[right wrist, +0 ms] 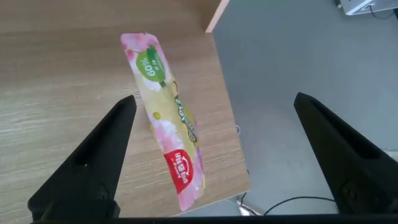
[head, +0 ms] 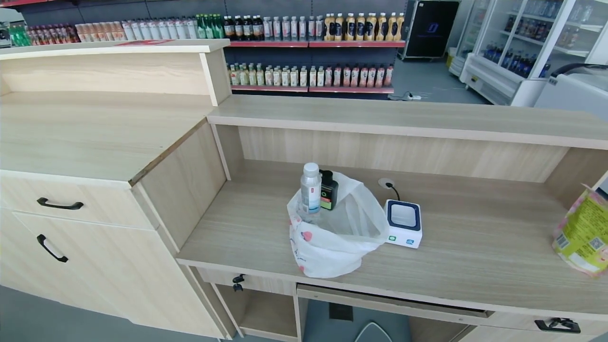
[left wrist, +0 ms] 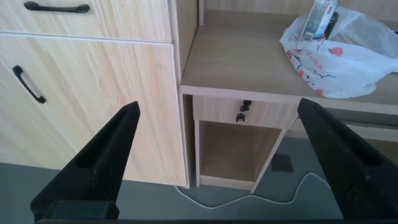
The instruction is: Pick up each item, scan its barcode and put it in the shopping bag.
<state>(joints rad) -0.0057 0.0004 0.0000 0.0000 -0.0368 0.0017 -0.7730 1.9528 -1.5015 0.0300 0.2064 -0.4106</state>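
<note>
Fingers apart on both: right hand above snack pouch, left hand raised before the cabinet.

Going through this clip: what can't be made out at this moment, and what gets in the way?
- Head view: the snack packet is cut off by the right edge, so its full outline is lost.
- Head view: the dark bottle sits partly behind the clear bottle; the bag covers their lower ends.
- Left wrist view: both bottles are cut off by the top edge.

Dark bottle, perhaps half hidden
</note>
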